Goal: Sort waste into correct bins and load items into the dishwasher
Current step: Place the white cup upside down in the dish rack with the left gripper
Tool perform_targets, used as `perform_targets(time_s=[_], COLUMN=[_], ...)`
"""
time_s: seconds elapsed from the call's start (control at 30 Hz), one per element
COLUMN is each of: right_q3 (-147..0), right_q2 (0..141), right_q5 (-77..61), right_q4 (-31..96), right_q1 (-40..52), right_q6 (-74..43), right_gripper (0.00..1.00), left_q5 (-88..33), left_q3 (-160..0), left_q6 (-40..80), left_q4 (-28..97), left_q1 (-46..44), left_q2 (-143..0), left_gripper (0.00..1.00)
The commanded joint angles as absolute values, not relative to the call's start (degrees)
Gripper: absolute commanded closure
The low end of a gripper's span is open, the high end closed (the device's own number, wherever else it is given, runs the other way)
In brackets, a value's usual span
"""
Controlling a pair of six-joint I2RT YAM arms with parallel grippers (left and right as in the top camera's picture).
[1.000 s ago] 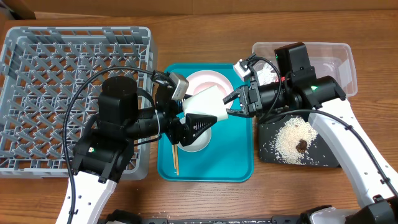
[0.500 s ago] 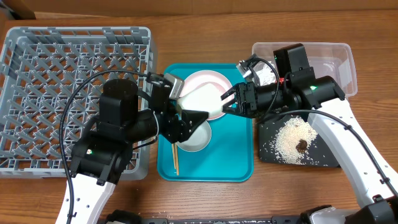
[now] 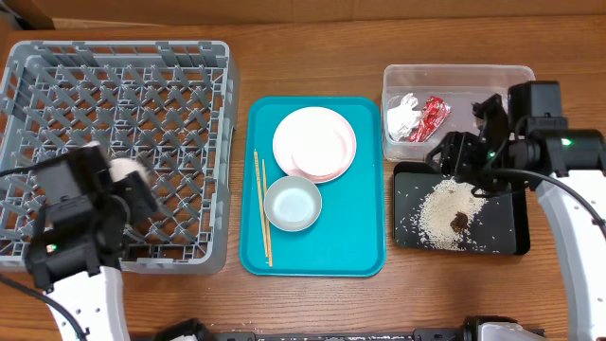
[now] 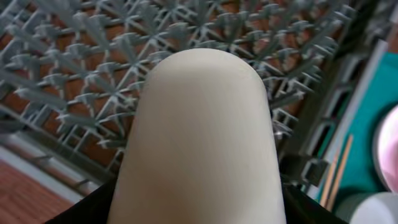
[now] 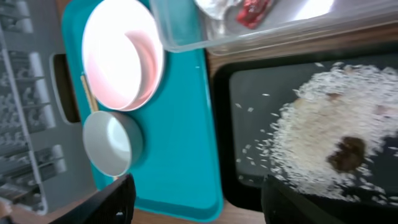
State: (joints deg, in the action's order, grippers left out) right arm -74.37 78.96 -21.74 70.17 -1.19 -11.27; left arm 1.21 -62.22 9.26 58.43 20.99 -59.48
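Now the left gripper, clamping what looks like the cup, has reached the rack at 9 o'clock for loading; right gripper, open, has withdrawn

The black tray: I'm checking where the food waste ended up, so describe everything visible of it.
The black tray is shallow, rectangular, apparently dark plastic, lying flat on the wooden table, right of the teal tray and beside the clear tub. A heap of white rice with a brown lump sits in it, loose grains scattered around.
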Motion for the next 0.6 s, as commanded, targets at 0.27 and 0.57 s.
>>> perform_targets(time_s=[0.27,0.57], right_q3=[-75.5,-75.5], right_q2=[78.54,78.54], right_q5=[-19.09,-16.8], right_q4=[71.33,73.69], right_q1=[-1.48,-2.5], right_q6=[-8.49,-6.79], right_gripper=[0.34,0.21], left_q5=[-1.08,-12.84], left_q3=[-63.46,-74.41], left_q6=[12.05,10.76], left_q4=[58.41,62.46], left_q1=[26.06,21.67], left_q2=[-81.95,-79.29], left_gripper=[0.26,0.0])
